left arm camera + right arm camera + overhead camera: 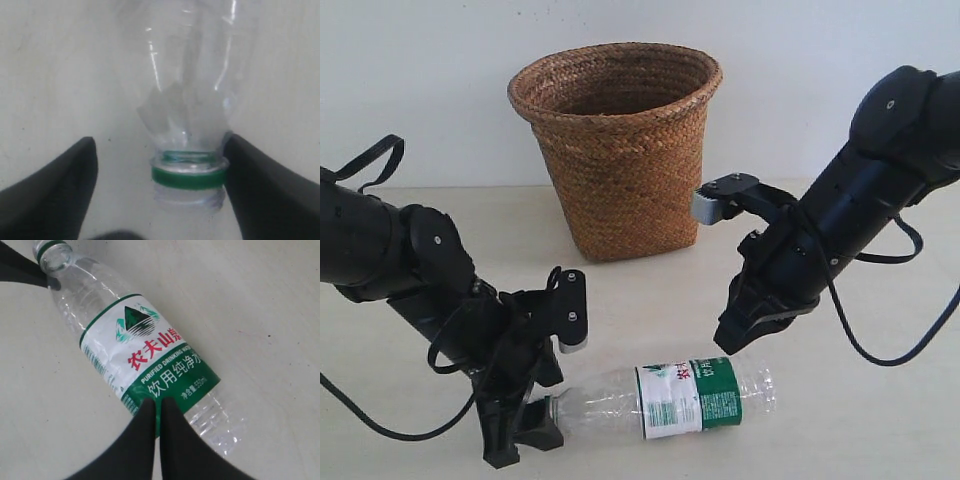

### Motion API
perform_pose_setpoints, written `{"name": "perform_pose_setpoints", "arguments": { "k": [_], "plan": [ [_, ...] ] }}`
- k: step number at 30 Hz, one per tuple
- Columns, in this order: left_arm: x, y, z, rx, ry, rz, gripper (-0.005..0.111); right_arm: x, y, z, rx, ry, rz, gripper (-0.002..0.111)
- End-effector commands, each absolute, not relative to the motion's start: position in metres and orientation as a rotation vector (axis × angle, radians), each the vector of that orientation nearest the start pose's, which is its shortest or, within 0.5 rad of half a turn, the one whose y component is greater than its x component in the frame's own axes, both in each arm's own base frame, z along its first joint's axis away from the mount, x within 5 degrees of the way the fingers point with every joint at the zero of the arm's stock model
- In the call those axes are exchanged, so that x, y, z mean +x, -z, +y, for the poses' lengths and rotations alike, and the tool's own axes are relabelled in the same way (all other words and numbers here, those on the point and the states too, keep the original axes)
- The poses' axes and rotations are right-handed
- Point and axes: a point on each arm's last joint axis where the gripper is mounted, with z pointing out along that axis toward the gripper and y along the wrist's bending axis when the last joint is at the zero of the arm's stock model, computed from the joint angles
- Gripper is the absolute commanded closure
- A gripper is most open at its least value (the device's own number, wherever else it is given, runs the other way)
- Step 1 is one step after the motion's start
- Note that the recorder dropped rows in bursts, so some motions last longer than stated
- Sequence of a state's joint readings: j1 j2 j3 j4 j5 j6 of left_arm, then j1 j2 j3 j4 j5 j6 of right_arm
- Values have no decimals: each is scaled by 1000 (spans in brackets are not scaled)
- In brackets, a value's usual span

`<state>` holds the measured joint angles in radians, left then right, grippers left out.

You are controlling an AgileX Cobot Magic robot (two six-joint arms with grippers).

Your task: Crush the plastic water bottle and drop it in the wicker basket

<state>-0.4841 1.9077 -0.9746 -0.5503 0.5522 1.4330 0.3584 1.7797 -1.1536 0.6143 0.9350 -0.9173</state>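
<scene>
My left claw (159,142) is straddling the bottle (665,400) neck, fingers apart; my right claw (158,405), pinched together, is hovering above it. Gripping step, I'm guessing; clamping's next.

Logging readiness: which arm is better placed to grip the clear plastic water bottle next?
Left: the left gripper is open astride the bottle neck; the right gripper is shut over its label.

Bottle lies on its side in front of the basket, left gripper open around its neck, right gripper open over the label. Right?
No. The right gripper is shut, not open: the right wrist view shows its fingers together over the label of the plastic water bottle. The rest holds: it lies on its side before the wicker basket, left gripper open around its neck.
</scene>
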Motion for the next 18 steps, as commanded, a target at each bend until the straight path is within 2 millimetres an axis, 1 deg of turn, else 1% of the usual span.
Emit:
{"name": "perform_pose_setpoints", "arguments": {
  "k": [1, 2, 3, 5, 6, 12, 14, 18],
  "plan": [
    [285, -119, -180, 1881, 296, 2088, 64, 303, -204, 159, -1274, -668, 2522, 108],
    [285, -119, -180, 1881, 296, 2088, 70, 303, -204, 159, -1274, -668, 2522, 108],
    [285, -119, -180, 1881, 296, 2088, 80, 303, -204, 159, -1272, -670, 2522, 108],
    [285, -119, -180, 1881, 296, 2088, 92, 303, -204, 160, -1271, -682, 2525, 108],
    [285, -119, -180, 1883, 298, 2089, 101, 302, -204, 160, -1262, -696, 2526, 108],
    [284, -119, -180, 1887, 304, 2090, 102, 300, -209, 170, -1157, -843, 2516, 108],
    [284, -119, -180, 1884, 307, 2096, 102, 297, -209, 175, -1184, -851, 2514, 108],
    [284, -119, -180, 1877, 309, 2102, 102, 291, -200, 189, -1233, -862, 2525, 108]
  ]
}}
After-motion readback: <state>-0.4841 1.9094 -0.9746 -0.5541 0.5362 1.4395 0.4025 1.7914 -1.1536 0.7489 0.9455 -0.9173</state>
